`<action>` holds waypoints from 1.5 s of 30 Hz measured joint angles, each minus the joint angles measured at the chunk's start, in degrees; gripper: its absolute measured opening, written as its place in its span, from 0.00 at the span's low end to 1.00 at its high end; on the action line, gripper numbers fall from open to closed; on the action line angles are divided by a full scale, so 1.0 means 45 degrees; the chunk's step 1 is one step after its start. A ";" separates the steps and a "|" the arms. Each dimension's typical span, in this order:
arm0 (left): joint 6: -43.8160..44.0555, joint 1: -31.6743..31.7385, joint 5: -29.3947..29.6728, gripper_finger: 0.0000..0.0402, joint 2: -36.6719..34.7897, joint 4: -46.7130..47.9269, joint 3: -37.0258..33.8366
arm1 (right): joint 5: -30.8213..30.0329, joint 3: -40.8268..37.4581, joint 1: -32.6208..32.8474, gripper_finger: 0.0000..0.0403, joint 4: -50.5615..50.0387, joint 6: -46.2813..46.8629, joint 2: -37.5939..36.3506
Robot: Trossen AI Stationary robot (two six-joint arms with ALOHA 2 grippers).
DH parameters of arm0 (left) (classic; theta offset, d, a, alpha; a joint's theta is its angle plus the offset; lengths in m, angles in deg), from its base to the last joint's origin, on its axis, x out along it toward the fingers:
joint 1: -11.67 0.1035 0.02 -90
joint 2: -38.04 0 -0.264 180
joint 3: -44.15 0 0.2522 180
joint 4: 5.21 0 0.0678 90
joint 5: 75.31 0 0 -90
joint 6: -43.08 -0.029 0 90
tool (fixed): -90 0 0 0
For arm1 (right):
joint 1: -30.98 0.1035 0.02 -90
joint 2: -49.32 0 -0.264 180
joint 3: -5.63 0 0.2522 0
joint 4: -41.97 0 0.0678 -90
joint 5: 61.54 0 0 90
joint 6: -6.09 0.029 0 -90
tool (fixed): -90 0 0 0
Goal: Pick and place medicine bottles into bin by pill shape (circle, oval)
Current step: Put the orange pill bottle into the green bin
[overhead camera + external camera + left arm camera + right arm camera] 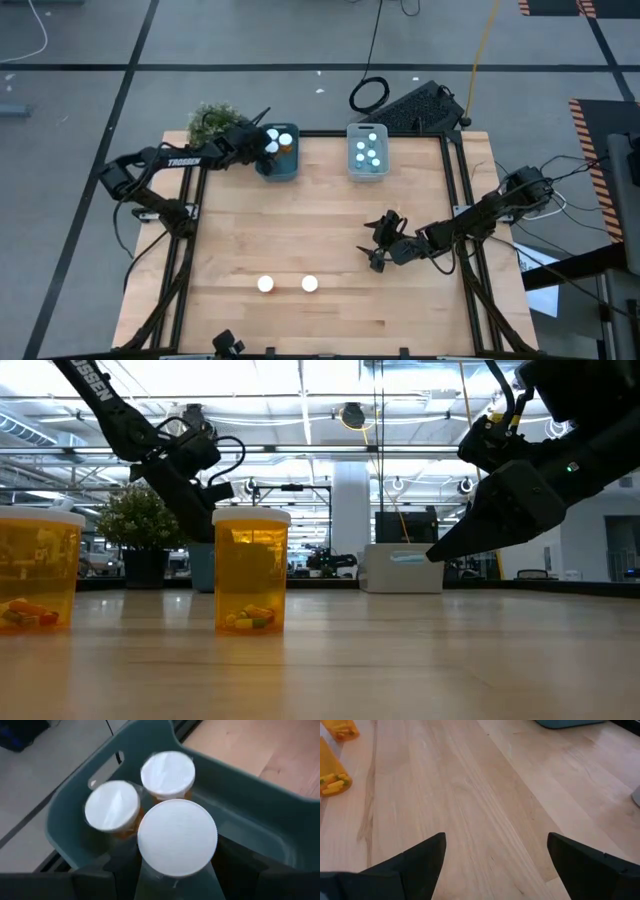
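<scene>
Near edge of table (330,240): two amber bottles w/ white caps stand upright, side by side, apart. Left one (265,284), right one (309,284). Low view shows the pair close to cam; one (251,568) holds small yellow/green/orange pills at its bottom, the other (36,568) is cut off at frame edge, orange pills inside.

Mid table, right side: right claw (378,243) hovers above bare wood, released — wrist view shows both fingers (420,857) spread wide w/ nothing between. Well apart from the two bottles. Low view: claw (450,545) hangs off the table surface, pointing down-left.

Far edge: two bins, left teal, right pale grey, side by side w/ gap between. Right bin (367,172) holds approx. five small pale bottles (366,152), white caps up. Left bin (277,170) holds amber bottles.

Left claw (262,146) is over left bin, clenched on an amber bottle — wrist view shows its cap (177,837) between the fingers, inside bin (240,815), w/ two more capped bottles beyond: (111,811) and (167,774), all three touching or nearly so. Whether held bottle rests on bin floor: can't tell.

Past the table: small plant (212,120) near left bin's corner.
</scene>
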 joint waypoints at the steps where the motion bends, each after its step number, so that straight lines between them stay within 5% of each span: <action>1: 0.0026 0.0000 0.0003 0.55 0.0067 -0.0003 0.0000 | 0.0000 -0.0003 0.0000 0.85 0.0000 -0.0003 0.0000; 16: -0.0065 0.0024 0.0426 0.56 0.0167 0.0029 0.0000 | 0.0000 -0.0002 0.0000 0.85 0.0000 -0.0188 0.0000; 33: -0.0346 0.0034 0.0440 0.72 0.0060 0.0093 0.0072 | 0.0000 -0.0005 0.0000 0.85 0.0000 -0.0189 0.0000; 45: -0.0064 -0.1432 0.0466 0.73 -0.1737 0.3454 0.1615 | 0.0331 -0.0005 0.0029 0.85 0.0034 -0.0085 0.0000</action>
